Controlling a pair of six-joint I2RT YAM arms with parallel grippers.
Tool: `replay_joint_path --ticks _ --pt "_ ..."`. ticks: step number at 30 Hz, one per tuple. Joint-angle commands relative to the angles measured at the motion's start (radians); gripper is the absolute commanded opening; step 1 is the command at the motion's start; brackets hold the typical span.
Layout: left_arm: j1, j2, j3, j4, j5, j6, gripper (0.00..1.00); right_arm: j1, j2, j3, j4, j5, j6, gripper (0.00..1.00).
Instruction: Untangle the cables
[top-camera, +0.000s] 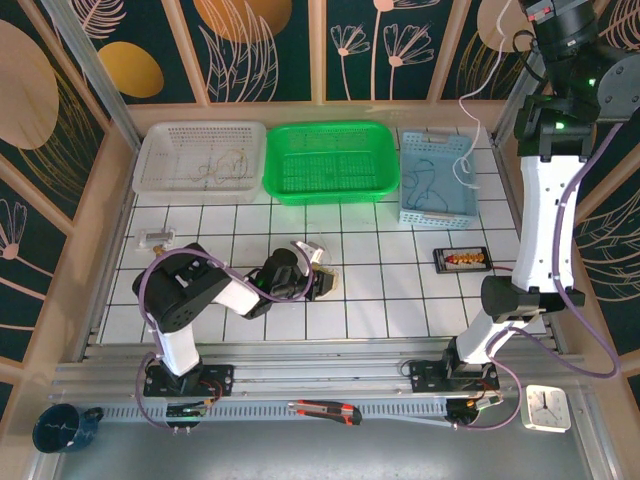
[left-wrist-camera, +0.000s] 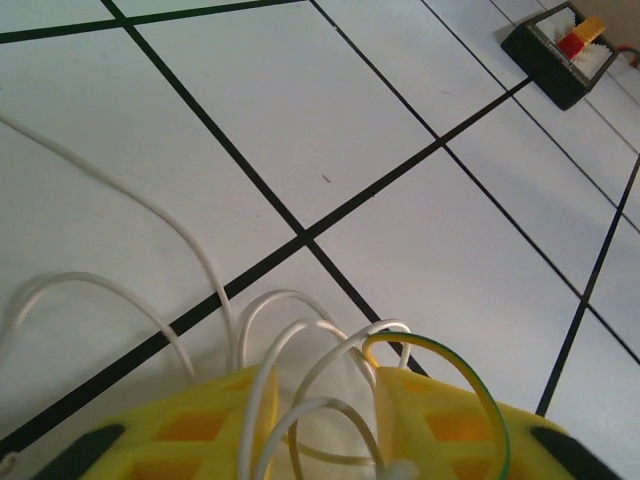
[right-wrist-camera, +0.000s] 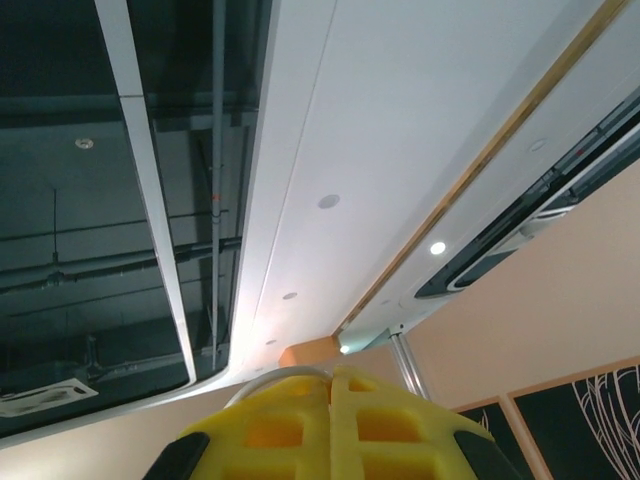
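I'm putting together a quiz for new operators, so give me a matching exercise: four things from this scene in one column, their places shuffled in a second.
1 tan cables
2 dark blue cables
3 utility knife
4 clock

A in the blue basket
B near edge, between the arm bases
C in the white basket
D near-right corner

Pairs: 1-C, 2-A, 3-B, 4-D.

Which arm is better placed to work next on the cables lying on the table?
Left. The left claw is low over the table, cables between its fingers; the right claw points up at the ceiling.
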Motion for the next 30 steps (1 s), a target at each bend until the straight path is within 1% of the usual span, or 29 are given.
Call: replay_joint_path --ticks 1,3,5,7,8,12,15,18,22,27,30 --pt "0.000 -0.049 0.012 -0.013 0.019 -0.020 0.47 0.021 -0.018 -0.038 0.046 -0.030 -0.010 0.00" --pt "0.000 -0.078 0.023 -0.032 0.029 -0.030 0.57 0.039 -0.024 -0.064 0.035 -0.034 -0.037 0.00" --pt "0.000 -0.101 0.036 -0.053 0.026 -0.049 0.75 0.059 -0.027 -0.088 0.025 -0.036 -0.064 0.00" --pt "0.000 -0.155 0.047 -0.067 0.022 -0.063 0.92 0.075 -0.024 -0.104 0.017 -0.035 -0.084 0.00" --pt "0.000 -0.173 0.054 -0.076 0.020 -0.070 0.99 0.087 -0.021 -0.109 0.014 -0.033 -0.092 0.00" --pt "0.000 -0.234 0.087 -0.116 0.012 -0.098 0.99 0.128 0.013 -0.107 0.002 -0.030 -0.125 0.00" --pt "0.000 -0.289 0.100 -0.152 -0.035 -0.131 0.99 0.156 0.044 -0.102 -0.008 -0.022 -0.148 0.00" --pt "0.000 -0.364 0.097 -0.239 -0.183 -0.172 0.99 0.173 0.085 -0.084 -0.010 -0.018 -0.153 0.00" --pt "0.001 -0.485 0.044 -0.314 -0.376 -0.222 0.99 0.184 0.138 -0.053 -0.010 -0.011 -0.155 0.00" --pt "0.001 -0.621 -0.008 -0.402 -0.516 -0.230 0.99 0.190 0.227 0.004 0.006 -0.002 -0.161 0.00" --pt "0.006 -0.677 -0.036 -0.428 -0.552 -0.231 0.99 0.189 0.291 0.065 0.001 0.003 -0.158 0.00"
